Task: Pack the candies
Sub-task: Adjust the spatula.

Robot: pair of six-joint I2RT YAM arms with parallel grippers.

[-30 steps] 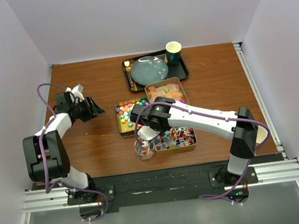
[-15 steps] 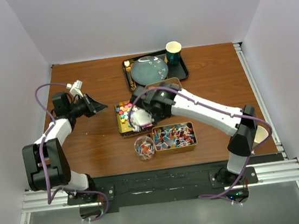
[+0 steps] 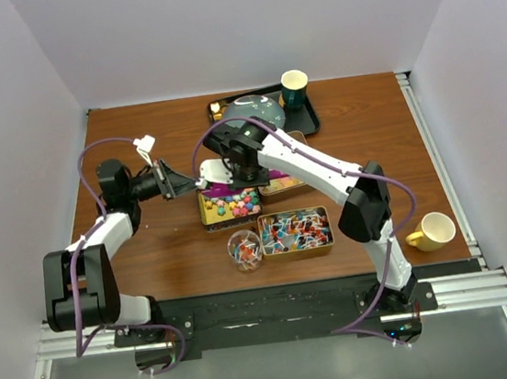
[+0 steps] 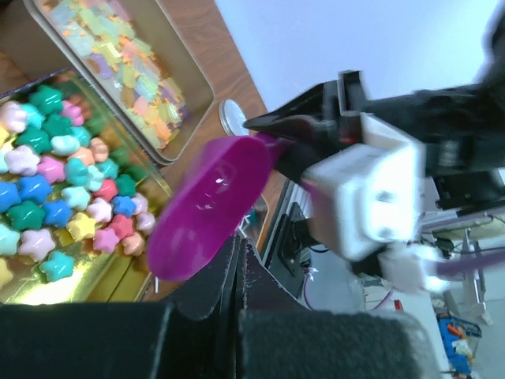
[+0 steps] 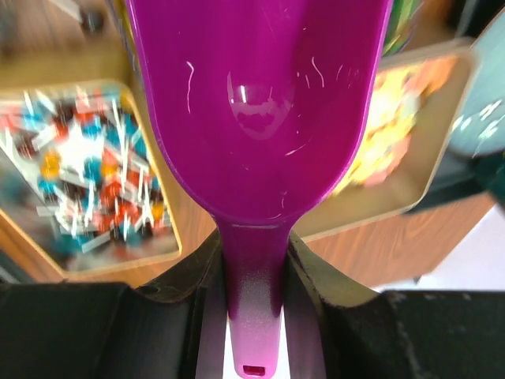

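The candies lie in three gold tins: bright star-shaped ones (image 3: 234, 207) (image 4: 55, 178), pale gummies (image 3: 287, 183) (image 4: 118, 55) (image 5: 392, 118), and red and blue lollipops on white sticks. A small glass (image 3: 244, 250) at the front holds a few more. My right gripper (image 5: 252, 245) (image 3: 233, 175) is shut on the handle of an empty purple scoop (image 5: 256, 103) (image 4: 209, 205), hanging over the star tin's back edge. My left gripper (image 4: 239, 254) (image 3: 176, 185) is shut with nothing in it. Its tips point at the scoop from the left, close to it.
A black tray (image 3: 310, 125) at the back carries a blue-grey plate (image 3: 267, 109) and a green cup (image 3: 295, 86). A yellow mug (image 3: 434, 230) lies at the front right. White walls close in the table on three sides.
My right arm swung the scoop from beside the glass back over the star tin. My left gripper closed and reached right toward the scoop.
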